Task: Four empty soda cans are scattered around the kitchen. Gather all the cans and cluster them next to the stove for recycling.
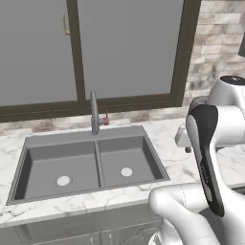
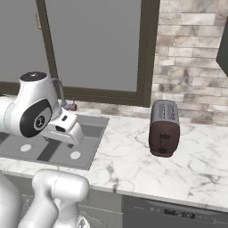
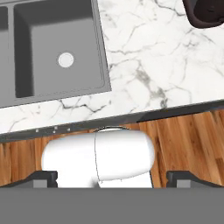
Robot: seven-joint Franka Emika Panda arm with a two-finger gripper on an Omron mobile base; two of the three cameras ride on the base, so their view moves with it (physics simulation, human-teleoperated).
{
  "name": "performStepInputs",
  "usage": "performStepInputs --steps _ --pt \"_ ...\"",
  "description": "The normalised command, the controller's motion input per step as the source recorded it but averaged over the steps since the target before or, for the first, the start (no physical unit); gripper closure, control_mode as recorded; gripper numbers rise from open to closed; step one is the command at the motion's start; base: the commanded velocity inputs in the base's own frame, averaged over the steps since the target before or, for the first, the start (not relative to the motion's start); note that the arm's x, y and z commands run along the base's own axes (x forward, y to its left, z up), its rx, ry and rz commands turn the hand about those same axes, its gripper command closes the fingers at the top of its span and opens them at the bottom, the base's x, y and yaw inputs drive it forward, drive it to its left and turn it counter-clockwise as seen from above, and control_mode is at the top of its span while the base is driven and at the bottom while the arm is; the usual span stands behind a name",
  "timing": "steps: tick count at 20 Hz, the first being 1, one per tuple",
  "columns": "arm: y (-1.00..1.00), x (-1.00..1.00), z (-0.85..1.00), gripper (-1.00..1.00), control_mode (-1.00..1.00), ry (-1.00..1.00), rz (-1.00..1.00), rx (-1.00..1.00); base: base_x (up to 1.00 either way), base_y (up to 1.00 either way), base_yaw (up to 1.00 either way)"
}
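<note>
The small red shape was the faucet's side handle, behind the sink (image 1: 28,143), just beside the faucet's (image 1: 94,115) base. In the right base view it (image 2: 73,107) looked dark red below the window.
</note>
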Motion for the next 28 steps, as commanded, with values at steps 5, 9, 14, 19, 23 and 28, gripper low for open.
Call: performStepInputs --steps 5,9,14,19,23,28 --pt "0.0 -0.13 0.0 -1.0 -1.0 0.0 0.01 0.01 0.0 0.0 0.0" --pt "0.0 0.0 0.0 -1.0 1.0 0.01 0.0 0.02 0.0 0.0 0.0" --pt "0.0 0.0 0.0 -1.0 1.0 0.0 0.0 0.0 -0.83 -0.56 -0.24" --pt "0.0 0.0 0.0 -1.0 1.0 0.0 0.0 0.0 -0.74 -0.78 -0.63" --pt "0.0 0.0 0.0 -1.0 1.0 0.0 0.0 0.0 -0.18 -0.6 -0.84" --pt "0.0 0.0 0.0 -1.0 1.0 0.0 0.0 0.0 -0.01 -0.6 -0.77"
